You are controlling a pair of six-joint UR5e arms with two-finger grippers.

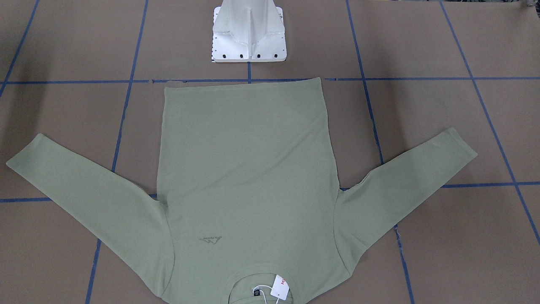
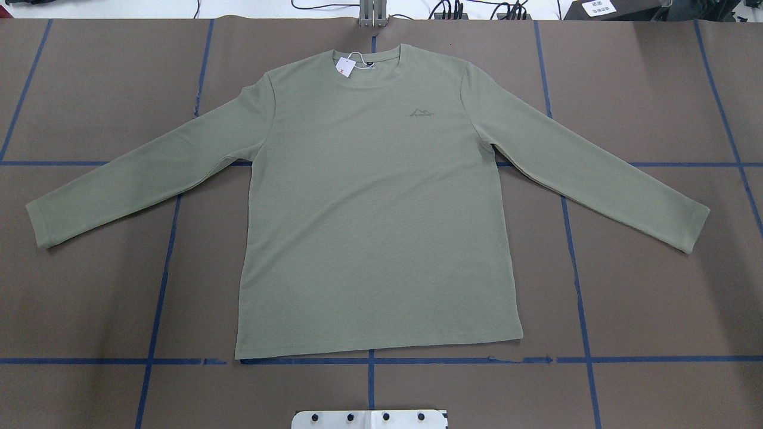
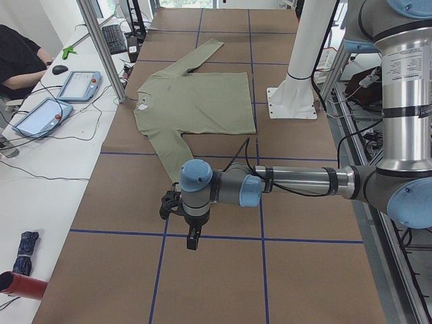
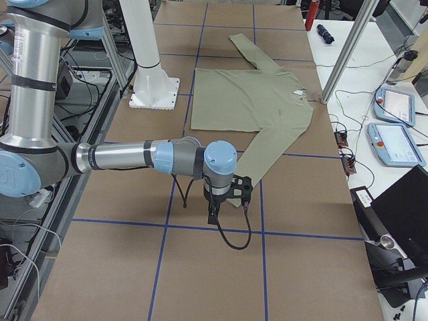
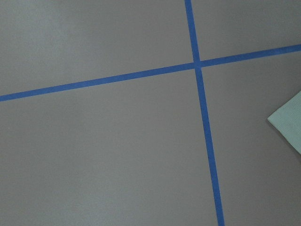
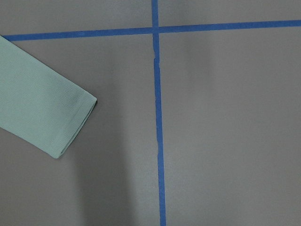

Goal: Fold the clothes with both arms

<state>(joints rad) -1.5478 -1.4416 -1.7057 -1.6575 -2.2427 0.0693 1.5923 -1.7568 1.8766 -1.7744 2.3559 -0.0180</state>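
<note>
The sage-green shirt (image 2: 375, 208) is lying flat and face up in the middle of the counter (image 2: 656, 298), with both sleeves (image 2: 149, 173) spreading wide. No fold is showing yet, so the whole job is still waiting. The left claw (image 3: 192, 239) and right claw (image 4: 212, 215) are hovering just beyond the cuffs (image 6: 70, 122), one at each end. I cannot tell whether either is released or clenched.

One shirt (image 2: 375, 208), two arms (image 3: 297, 181) (image 4: 127, 155)

Overhead and front views opposed, sides end-on, wrist cameras close, downward — shirt (image 2: 375, 226) shared
</note>
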